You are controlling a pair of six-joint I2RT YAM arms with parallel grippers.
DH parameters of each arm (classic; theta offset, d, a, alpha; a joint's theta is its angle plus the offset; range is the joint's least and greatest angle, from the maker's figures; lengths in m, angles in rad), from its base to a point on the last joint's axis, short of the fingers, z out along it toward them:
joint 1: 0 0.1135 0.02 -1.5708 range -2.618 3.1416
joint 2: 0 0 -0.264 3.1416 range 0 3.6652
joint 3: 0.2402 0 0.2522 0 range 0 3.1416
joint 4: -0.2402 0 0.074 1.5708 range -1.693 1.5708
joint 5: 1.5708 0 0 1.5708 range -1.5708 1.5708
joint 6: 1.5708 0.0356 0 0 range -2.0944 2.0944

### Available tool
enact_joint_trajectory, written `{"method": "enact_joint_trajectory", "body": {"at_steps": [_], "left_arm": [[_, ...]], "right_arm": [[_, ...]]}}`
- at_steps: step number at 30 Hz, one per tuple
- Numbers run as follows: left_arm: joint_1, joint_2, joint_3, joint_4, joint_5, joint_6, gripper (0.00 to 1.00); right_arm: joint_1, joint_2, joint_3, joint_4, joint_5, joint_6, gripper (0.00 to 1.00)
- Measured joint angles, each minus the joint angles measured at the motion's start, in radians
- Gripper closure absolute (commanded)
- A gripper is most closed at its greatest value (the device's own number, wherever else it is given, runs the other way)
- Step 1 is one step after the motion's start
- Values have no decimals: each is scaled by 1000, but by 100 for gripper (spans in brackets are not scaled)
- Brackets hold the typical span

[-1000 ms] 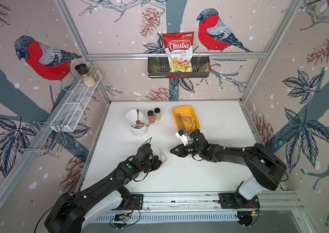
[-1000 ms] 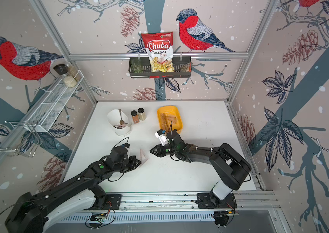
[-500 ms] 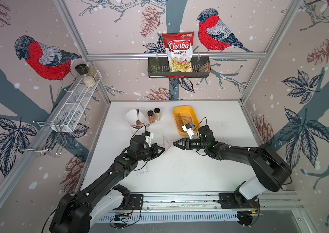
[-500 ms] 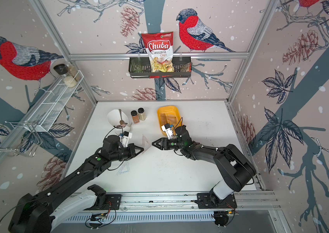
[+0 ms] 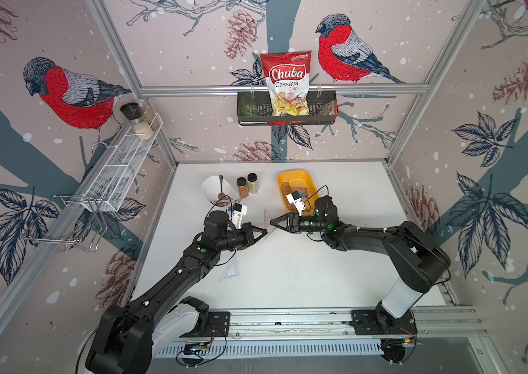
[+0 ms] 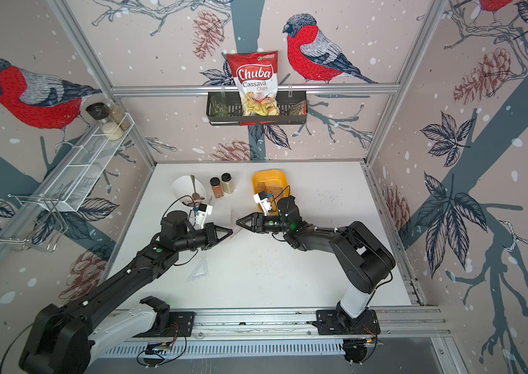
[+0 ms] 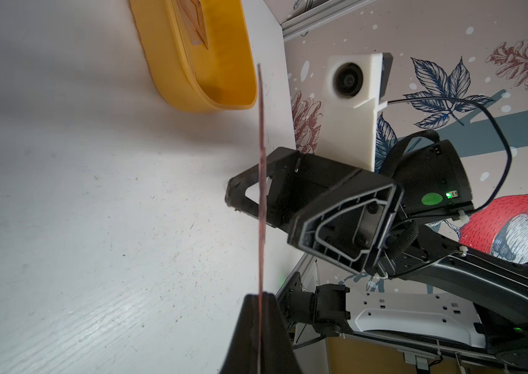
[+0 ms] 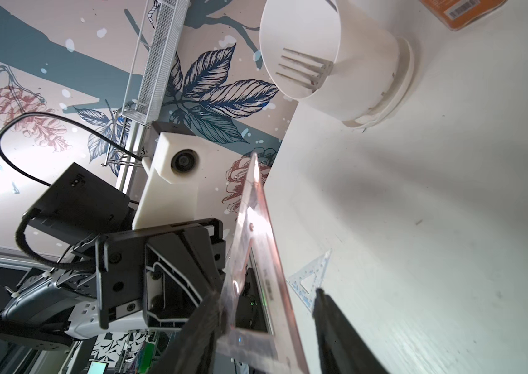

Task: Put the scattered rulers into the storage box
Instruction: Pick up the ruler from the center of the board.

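The left gripper (image 5: 264, 230) is clenched on a pinkish set square (image 5: 269, 217) and holds it upright on edge above the table (image 5: 321, 275), near the yellow box (image 5: 308, 180), which has rulers (image 5: 292, 188) lying in it. The right gripper (image 5: 272, 222) meets it tip to tip with its jaws parted around the square; in the right wrist view one finger (image 8: 204, 323) touches the square and the other stands apart. A clear set square (image 5: 230, 270) lies flat on the table beside the left arm, well apart from the box.
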Motion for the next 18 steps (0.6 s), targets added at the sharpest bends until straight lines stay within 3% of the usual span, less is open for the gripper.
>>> {"method": "enact_joint_trajectory", "body": {"at_steps": [9,13,14,16,18], "left_arm": [[12,-11,-6,10,2,-4,100],[13,-4,3,6,-10,6,100],[13,-2,10,-2,-18,15,94],[13,5,37,-40,-39,43,62],[13,17,71,-95,-61,79,43]], "right_arm": [[7,7,13,54,-6,53,99],[7,1,50,-5,-6,36,100],[7,1,64,-33,-4,19,100],[5,0,105,-113,2,-22,100],[-3,4,169,-212,13,-92,100]]}}
